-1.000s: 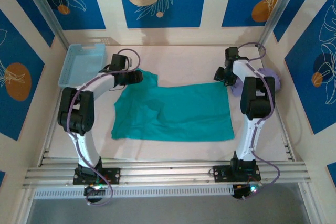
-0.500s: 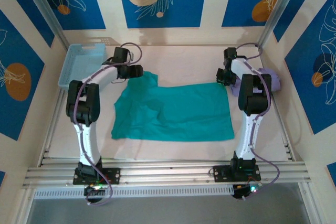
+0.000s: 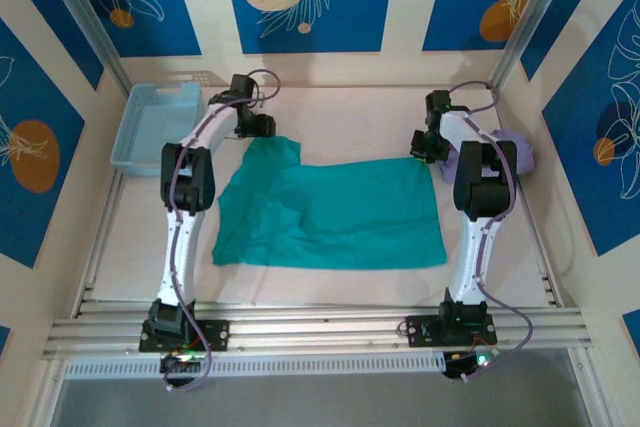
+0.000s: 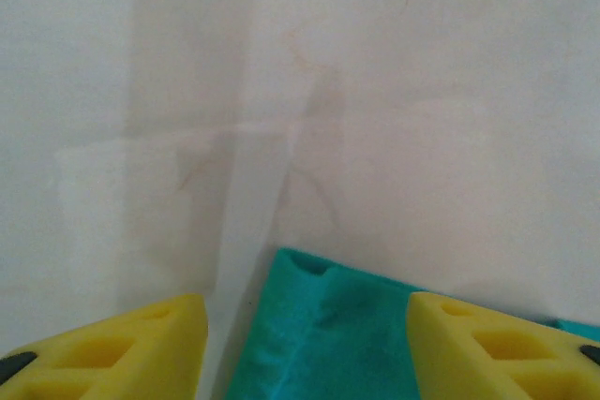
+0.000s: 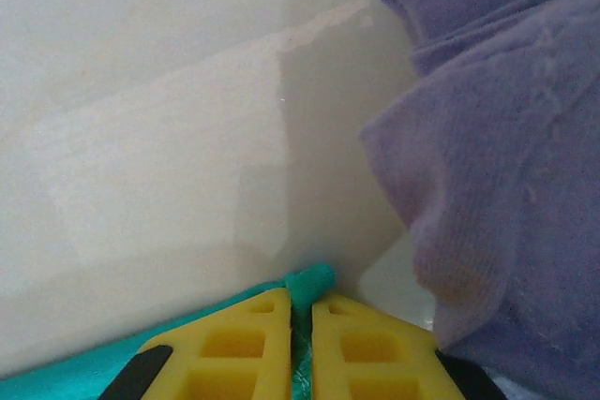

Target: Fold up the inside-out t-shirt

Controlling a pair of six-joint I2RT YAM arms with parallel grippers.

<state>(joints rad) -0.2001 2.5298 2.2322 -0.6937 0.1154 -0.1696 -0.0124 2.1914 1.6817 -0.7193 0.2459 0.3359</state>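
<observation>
t-shirt point(image 3: 330, 212): flat on tabletop point(image 3: 340, 112), right of tray point(image 3: 150, 125), long axis left-right | left claw point(image 4: 305, 311): parted, straddling shirt's far-left corner, gripping nothing | right claw point(image 5: 300, 304): pinched onto far-right corner

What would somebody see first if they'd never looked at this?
The big teal t-shirt spread out mid-table. The right gripper pinches its far right corner, beside a lavender garment; the left gripper stands open over the far left corner.
</observation>
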